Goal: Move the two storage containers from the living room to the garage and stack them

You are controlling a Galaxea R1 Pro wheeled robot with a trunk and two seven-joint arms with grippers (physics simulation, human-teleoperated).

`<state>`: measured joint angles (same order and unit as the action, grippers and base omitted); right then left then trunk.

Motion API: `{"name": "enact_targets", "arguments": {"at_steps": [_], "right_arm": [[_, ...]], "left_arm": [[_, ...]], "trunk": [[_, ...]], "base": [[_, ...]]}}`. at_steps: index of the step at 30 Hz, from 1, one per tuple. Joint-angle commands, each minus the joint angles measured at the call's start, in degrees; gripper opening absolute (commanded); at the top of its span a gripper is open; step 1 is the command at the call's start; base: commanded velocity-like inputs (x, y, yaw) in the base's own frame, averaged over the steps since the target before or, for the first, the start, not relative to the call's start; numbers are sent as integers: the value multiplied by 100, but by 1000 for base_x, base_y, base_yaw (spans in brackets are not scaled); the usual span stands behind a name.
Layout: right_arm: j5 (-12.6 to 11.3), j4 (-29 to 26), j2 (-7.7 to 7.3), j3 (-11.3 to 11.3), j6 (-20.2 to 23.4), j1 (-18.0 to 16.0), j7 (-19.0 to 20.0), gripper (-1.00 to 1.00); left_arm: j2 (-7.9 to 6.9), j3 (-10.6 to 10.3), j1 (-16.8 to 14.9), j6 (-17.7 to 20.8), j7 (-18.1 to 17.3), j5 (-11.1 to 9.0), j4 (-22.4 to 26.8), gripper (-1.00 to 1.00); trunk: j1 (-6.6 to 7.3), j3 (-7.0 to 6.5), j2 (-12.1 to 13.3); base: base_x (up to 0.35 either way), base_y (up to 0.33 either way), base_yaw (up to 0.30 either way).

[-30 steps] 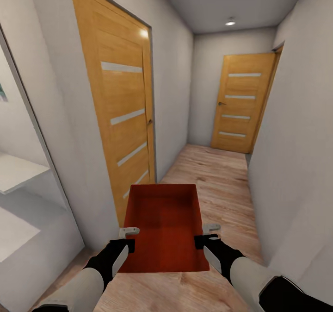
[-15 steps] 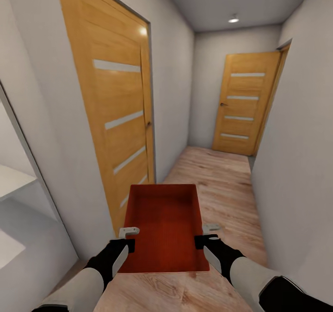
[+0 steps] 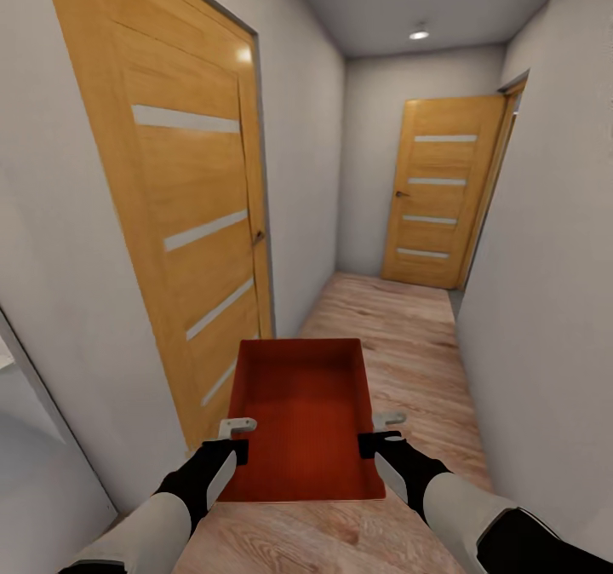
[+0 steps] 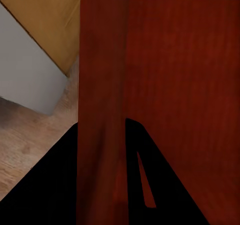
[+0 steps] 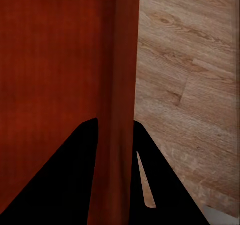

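Note:
One red-orange open-top storage container (image 3: pixel 302 416) hangs level in front of me, above the wood-plank flooring of a narrow corridor. My left gripper (image 3: pixel 235 439) is shut on its left wall and my right gripper (image 3: pixel 381 433) is shut on its right wall. In the left wrist view, the container's wall (image 4: pixel 102 85) runs between the black fingers (image 4: pixel 50 195) of the left gripper (image 4: pixel 102 185). The right wrist view has the opposite wall (image 5: pixel 120 60) pinched the same way by the right gripper (image 5: pixel 115 185). The bin's inside is bare.
A honey-wood door (image 3: pixel 183 208) with frosted strips stands close on the left. A second such door (image 3: pixel 438 191) stands open against the corridor's far end wall. Grey-white walls (image 3: pixel 545 259) hem in both sides. Wood-plank flooring (image 3: pixel 409 335) runs ahead past the bin.
The view has moved forward along the corridor: the left door looms larger and the white shelf at far left has slid mostly out of sight. The container and both grippers hold the same pose.

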<state>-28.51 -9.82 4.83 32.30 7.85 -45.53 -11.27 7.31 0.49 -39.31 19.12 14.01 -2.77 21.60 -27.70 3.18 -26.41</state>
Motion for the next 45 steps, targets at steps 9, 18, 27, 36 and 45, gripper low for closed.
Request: {"name": "enact_targets", "arguments": {"at_steps": [9, 18, 27, 36, 45], "right_arm": [[38, -29, -59, 13, -152, -9, -34, -100], [38, -29, -49, 13, -152, -9, -34, -100], [38, -29, -61, 13, -152, -8, -34, -100], [38, -29, -61, 13, -152, -9, -34, -100], [38, -29, -53, 13, -152, -8, -34, -100]], "left_arm": [[-160, -23, 2, 31, 41, -101, -7, -100], [-161, -23, 2, 31, 41, -101, -7, -100], [-168, -23, 2, 31, 41, -101, -7, -100], [-166, -23, 2, 31, 41, -101, -7, -100], [-168, -23, 2, 31, 41, -100, -7, -100]], "trunk": [[-6, -30, -11], [-6, -50, -11], [-6, -50, -11], [-6, -50, -11], [-6, -50, -11]], "base": [[321, 0, -144], [321, 0, -73], [321, 0, -162], [321, 0, -188], [321, 0, -156]]}}
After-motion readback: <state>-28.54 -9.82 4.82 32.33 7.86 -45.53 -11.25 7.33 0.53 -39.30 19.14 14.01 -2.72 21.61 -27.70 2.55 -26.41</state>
